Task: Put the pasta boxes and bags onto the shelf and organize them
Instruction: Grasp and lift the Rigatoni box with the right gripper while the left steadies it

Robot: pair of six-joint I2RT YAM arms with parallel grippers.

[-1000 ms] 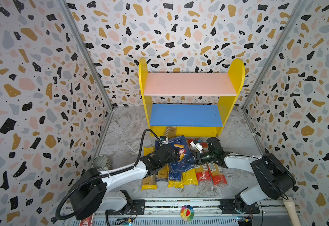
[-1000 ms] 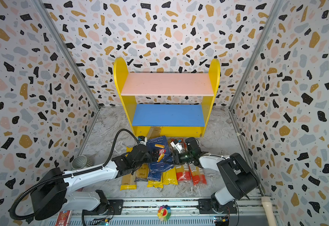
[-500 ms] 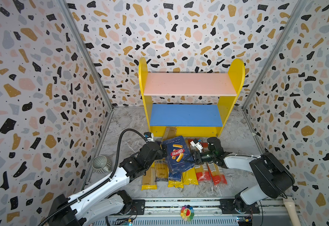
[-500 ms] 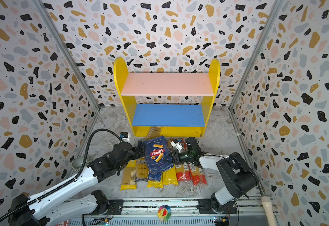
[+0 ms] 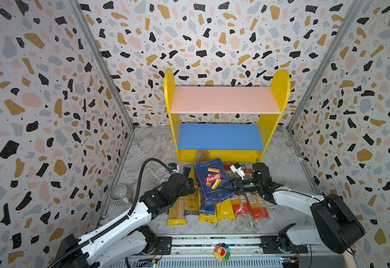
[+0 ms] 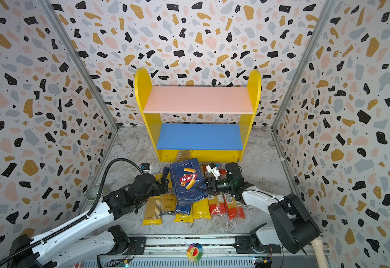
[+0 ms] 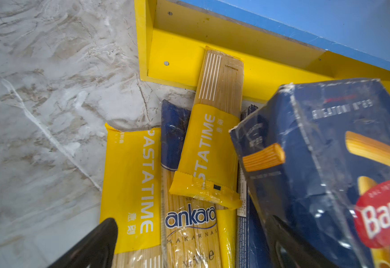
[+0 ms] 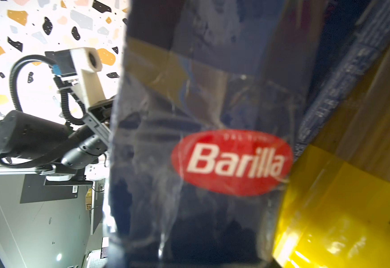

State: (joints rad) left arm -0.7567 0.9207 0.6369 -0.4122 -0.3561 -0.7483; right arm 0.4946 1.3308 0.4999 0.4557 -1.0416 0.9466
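The wide dark blue Barilla pasta box (image 5: 212,181) (image 6: 188,181) stands tilted up over the pile of bags, its printed face upward. My right gripper (image 5: 227,188) (image 6: 201,188) is shut on its right edge, and the box fills the right wrist view (image 8: 212,143). Just left of the box, my left gripper (image 5: 190,183) (image 7: 194,232) is open and empty above the "ankara" bag (image 7: 189,222). Yellow-ended PASTATIME bags (image 7: 131,185) and red-ended bags (image 5: 256,206) lie side by side on the floor. A narrow dark blue carton (image 5: 206,207) lies partly under the wide box. Both boards of the shelf (image 5: 224,99) are bare.
One spaghetti bag (image 5: 201,157) leans against the shelf's yellow base. A grey ribbed cup (image 5: 119,195) sits by the left wall. Patterned walls close in three sides. A metal rail with a flower toy (image 5: 221,249) runs along the front.
My left gripper has drawn back to the left. The right gripper's jaws have closed in on the box's right edge, and the box stays tilted up.
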